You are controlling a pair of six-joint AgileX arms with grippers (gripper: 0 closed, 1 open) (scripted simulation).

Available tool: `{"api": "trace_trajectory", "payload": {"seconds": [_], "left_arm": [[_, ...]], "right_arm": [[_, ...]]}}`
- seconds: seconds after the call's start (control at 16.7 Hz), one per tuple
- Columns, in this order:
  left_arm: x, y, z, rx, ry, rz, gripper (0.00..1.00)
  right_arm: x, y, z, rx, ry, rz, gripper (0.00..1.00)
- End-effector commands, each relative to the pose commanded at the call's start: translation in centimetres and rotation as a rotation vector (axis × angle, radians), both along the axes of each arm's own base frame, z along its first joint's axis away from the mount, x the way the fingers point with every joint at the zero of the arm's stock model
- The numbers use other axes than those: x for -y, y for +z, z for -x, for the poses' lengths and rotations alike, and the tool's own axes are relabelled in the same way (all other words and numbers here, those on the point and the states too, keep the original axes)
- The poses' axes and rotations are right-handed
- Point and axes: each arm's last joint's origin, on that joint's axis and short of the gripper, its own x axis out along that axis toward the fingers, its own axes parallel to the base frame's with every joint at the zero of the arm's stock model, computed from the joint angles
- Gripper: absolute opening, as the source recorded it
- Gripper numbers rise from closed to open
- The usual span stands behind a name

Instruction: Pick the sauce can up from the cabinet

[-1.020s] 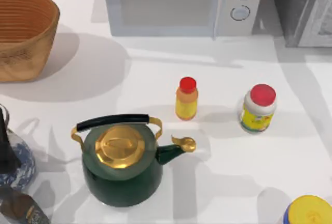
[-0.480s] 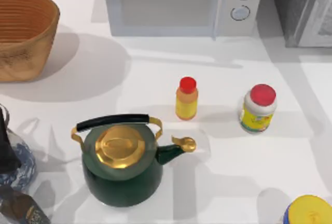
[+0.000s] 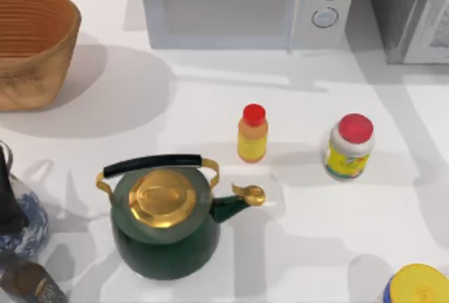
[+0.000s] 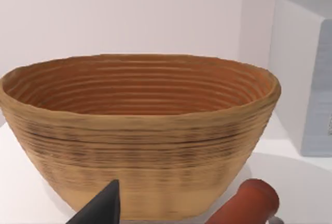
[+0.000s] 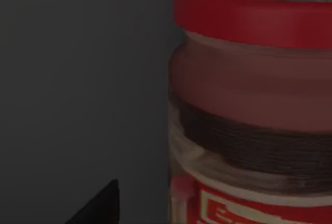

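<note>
the sauce can (image 5: 254, 105) is standing upright against a dark wall in the right wrist view, evidently inside the cabinet (image 3: 410, 12) at the table's far right. the right gripper is sitting close beside it; whether its jaws are spread cannot be told. the can is looking rigid, smooth, probably slippery and fairly light, so gripping mid-body below the red rim seems best.

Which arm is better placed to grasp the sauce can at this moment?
Right. Its wrist view looks straight at the sauce can at close range against a dark wall, apparently inside the cabinet. The left wrist view faces the wicker basket, across the table from the cabinet.
</note>
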Motion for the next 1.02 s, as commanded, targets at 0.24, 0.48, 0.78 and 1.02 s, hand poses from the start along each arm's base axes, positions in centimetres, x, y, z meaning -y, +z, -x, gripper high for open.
{"api": "trace_trajectory", "payload": {"seconds": [0.24,0.48,0.78,1.02], "left_arm": [[0.0,0.0,0.0,0.000,0.000,0.000,1.00],[0.0,0.0,0.0,0.000,0.000,0.000,1.00],[0.0,0.0,0.0,0.000,0.000,0.000,1.00],[0.0,0.0,0.0,0.000,0.000,0.000,1.00]], "right_arm": [[-0.1,0.1,-2.4,0.002,0.000,0.000,1.00],[0.0,-0.1,-4.2,0.001,0.000,0.000,1.00],[0.1,-0.2,-4.4,0.001,0.000,0.000,1.00],[0.1,-0.2,-4.4,0.001,0.000,0.000,0.70]]}}
